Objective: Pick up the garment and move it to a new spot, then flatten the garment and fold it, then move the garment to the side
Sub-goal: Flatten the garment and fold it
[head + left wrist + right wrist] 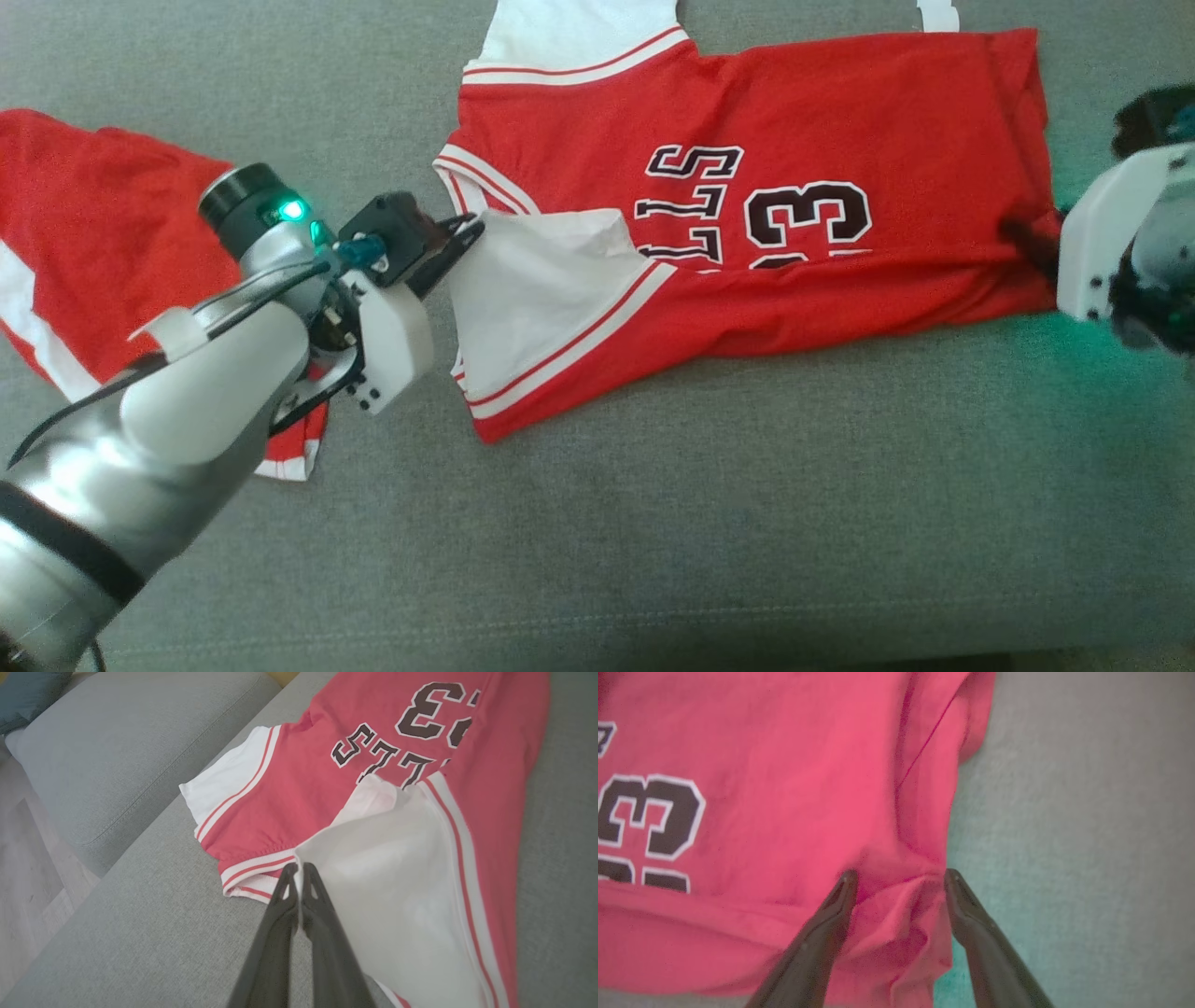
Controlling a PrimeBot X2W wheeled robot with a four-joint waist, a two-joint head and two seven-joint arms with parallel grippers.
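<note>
Pinching the white sleeve (532, 280) at 9 o'clock, left hand (299, 873) is holding its edge with fingers fully closed. Right hand (901, 876), at 3 o'clock, is standing open astride the hem corner (920, 900).

Jersey (840, 112) is lying part-folded on the sofa (653, 523) toward 12 o'clock. It is looking light and limp, so hems suit gripping.

The fold is half-covering the lettering (695, 201), and the far sleeve (579, 37) is running out of frame.

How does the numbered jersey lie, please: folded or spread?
Partly folded: the jersey has its near edge turned over the lettering.
</note>
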